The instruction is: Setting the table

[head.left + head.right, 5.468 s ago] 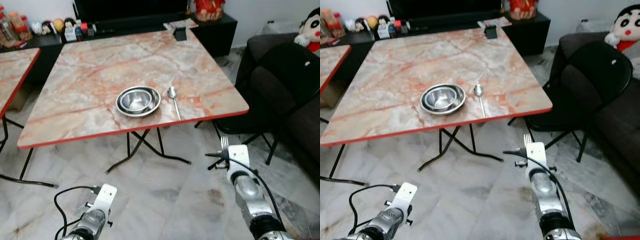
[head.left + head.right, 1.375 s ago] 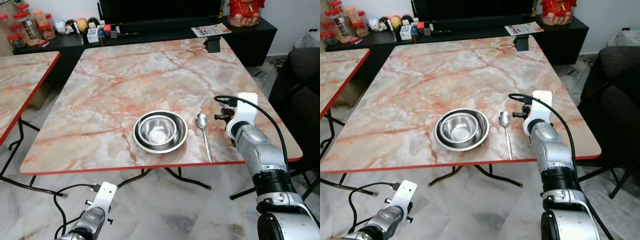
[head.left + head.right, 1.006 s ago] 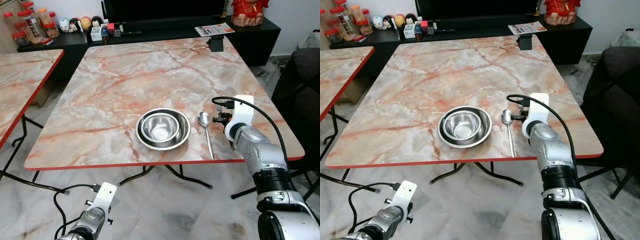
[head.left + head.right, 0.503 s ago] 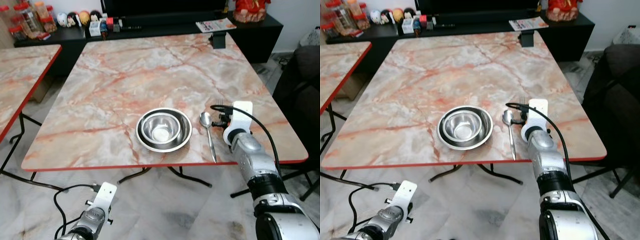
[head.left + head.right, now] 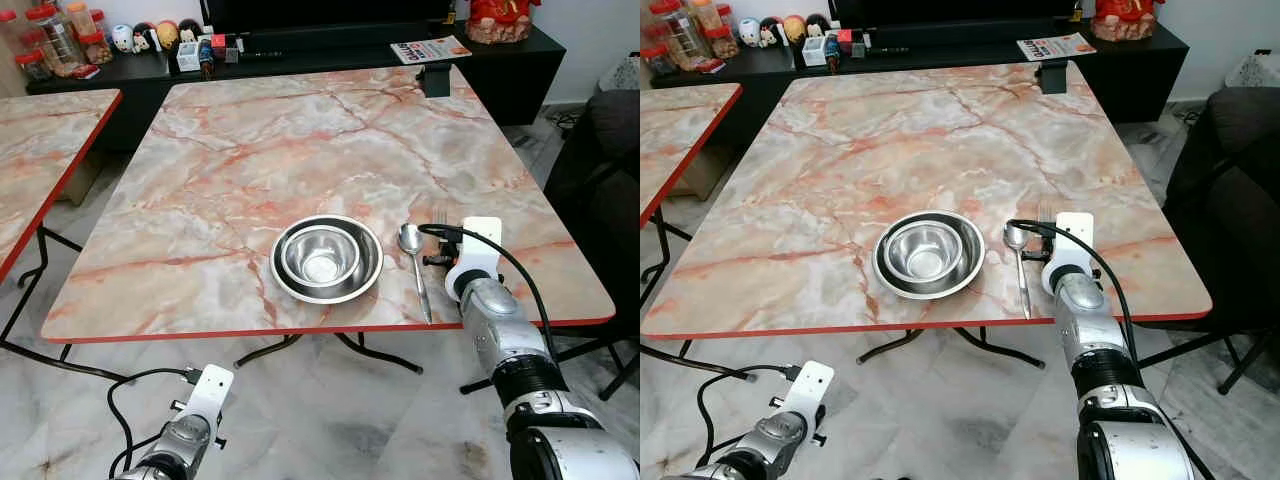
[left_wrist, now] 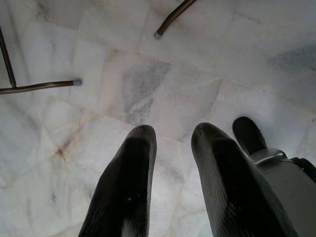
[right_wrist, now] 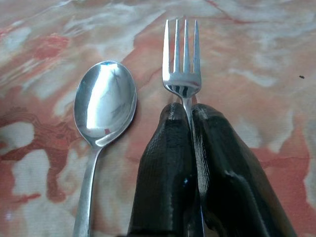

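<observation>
right wrist view: right gripper [image 7: 190,116] clamps fork [image 7: 181,74] beside spoon [image 7: 101,123].

Marble-pattern table [image 5: 250,150] with red edge, on dark folding legs over a pale marble floor [image 5: 330,420]. Near edge, about centre: two nested steel bowls [image 5: 326,258], upright. Just right of them a spoon [image 5: 414,262], bowl end far, handle pointing to the near edge, close to the bowls but apart. Far right corner: small black box [image 5: 437,81], and a leaflet [image 5: 431,49] behind it, on the cabinet past the table edge. Second similar table [image 5: 40,140] at left, its top bare where visible.
</observation>
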Available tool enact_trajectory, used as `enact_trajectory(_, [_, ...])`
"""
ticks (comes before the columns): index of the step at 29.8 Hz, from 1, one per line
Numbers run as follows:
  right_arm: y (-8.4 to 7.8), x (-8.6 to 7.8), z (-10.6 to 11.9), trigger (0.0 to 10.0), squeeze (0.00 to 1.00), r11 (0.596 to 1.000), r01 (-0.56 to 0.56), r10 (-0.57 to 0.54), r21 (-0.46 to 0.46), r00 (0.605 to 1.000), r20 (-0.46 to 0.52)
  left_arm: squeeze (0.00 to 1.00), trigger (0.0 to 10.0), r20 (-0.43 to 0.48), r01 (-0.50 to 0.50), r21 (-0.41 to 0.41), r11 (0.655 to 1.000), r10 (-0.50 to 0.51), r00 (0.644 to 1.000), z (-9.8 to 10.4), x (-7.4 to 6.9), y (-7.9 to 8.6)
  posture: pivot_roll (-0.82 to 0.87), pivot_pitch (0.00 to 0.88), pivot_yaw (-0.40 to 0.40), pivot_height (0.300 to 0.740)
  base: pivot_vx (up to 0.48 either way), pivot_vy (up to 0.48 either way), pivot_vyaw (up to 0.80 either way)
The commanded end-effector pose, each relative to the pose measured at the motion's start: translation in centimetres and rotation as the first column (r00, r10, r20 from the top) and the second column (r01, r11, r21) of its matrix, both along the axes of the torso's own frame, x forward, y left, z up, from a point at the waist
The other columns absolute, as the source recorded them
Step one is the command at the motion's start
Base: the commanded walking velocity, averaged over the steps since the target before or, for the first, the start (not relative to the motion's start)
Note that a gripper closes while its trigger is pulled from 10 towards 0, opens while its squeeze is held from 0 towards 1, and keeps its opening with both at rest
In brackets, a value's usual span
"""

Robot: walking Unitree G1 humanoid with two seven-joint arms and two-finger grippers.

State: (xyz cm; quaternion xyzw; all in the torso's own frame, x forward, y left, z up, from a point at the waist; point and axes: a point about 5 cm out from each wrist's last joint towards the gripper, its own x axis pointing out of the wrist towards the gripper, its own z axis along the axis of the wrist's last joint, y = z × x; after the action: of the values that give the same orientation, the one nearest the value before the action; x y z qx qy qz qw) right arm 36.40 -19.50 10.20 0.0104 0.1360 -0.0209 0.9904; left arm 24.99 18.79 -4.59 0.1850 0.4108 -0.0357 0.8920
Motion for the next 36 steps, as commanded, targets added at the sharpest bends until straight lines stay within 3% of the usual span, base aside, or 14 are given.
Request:
enact_trajectory(1, [0.18,0.01,-0.12,10.0,0.0,1.0,-0.004,0.004,0.004,1.0,0.016,0.0,10.0,-0.018,-0.015,0.004,1.0,0.015,1.0,-0.29,-0.45,0.31,-0.1,0.095,0.062,0.74,0.0,0.0,0.0])
enact_trajectory(36, [0.33,0.16,-0.56,10.0,0.0,1.0,-0.027,0.027,0.0,0.999,0.029,0.0,10.0,-0.015,-0.021,0.01,1.0,0.022,1.0,-0.26,-0.43,0.4,-0.09,0.097,0.061,0.74,0.0,0.0,0.0])
